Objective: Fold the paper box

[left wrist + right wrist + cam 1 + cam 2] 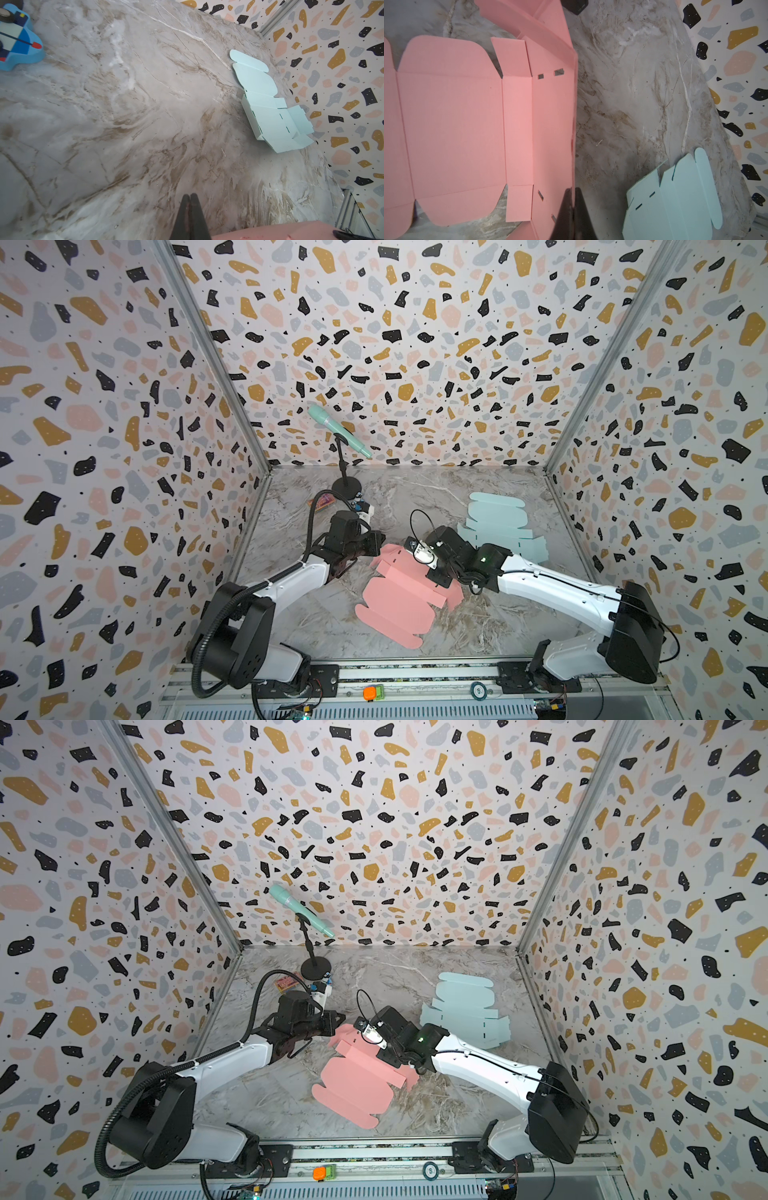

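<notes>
The pink paper box (pixel 399 605) (pixel 357 1088) lies mostly flat on the marble table in both top views, with one long side panel standing up. My right gripper (pixel 572 190) (pixel 438 578) is shut on the edge of that raised panel, and the box's flat panels (pixel 452 128) spread out beside it. My left gripper (pixel 190 196) (pixel 374 545) is shut with nothing in it. It hangs just off the box's far left corner, and only a strip of the pink box (pixel 270 230) shows in the left wrist view.
A flat teal box blank (pixel 498 526) (pixel 270 108) (pixel 675 197) lies at the back right near the wall. A teal microphone on a black stand (pixel 345 485) is at the back left, with a blue toy (pixel 16 41) and a small coloured card (pixel 322 502) beside it.
</notes>
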